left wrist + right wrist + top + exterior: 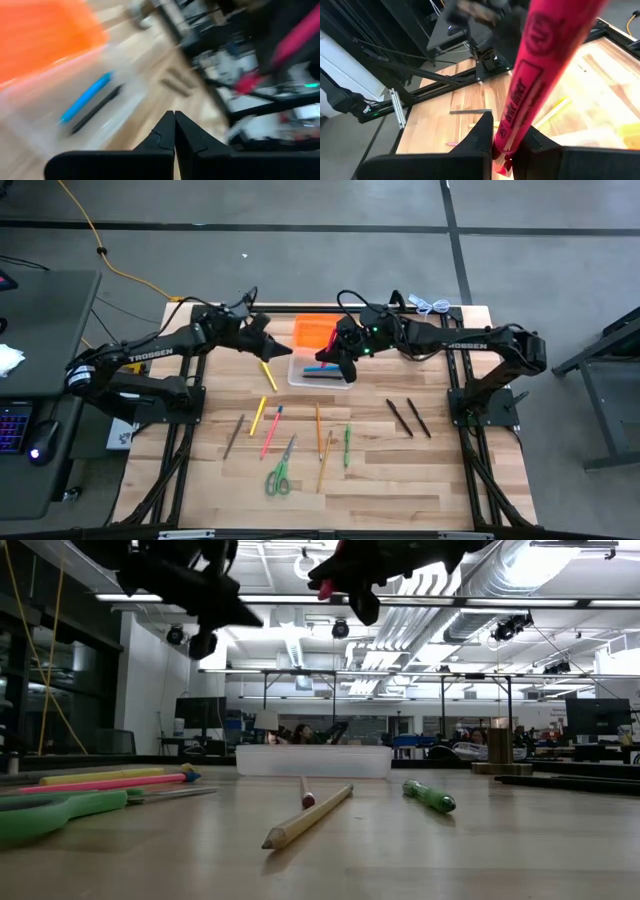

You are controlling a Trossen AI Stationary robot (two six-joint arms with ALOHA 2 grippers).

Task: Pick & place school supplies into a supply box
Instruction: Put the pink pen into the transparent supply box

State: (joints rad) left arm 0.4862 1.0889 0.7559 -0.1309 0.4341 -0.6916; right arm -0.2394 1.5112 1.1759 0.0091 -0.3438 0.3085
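The supply box (318, 375) is a clear tray with an orange lid (313, 333) hinged open at its far side; a blue pen (86, 97) and a dark pen (95, 116) lie inside. My right gripper (509, 129) is shut on a pink marker (540, 60) above the box, also seen in the high view as my right gripper (340, 363). My left gripper (174, 125) is shut and empty, hovering just left of the box, my left gripper (285, 349) above a yellow pencil (268, 375). My right gripper pinches the pink marker between its two fingers near one end (506, 136). Most of the marker's length runs back from the fingertips, toward the wrist camera. The marker is lifted clear, above the box.
On the table nearer than the box lie a yellow pencil (258, 415), a pink pencil (270, 430), a grey pencil (233, 435), orange pencils (318, 425), a green pen (347, 445), green-handled scissors (279, 472) and two dark pens (408, 418).
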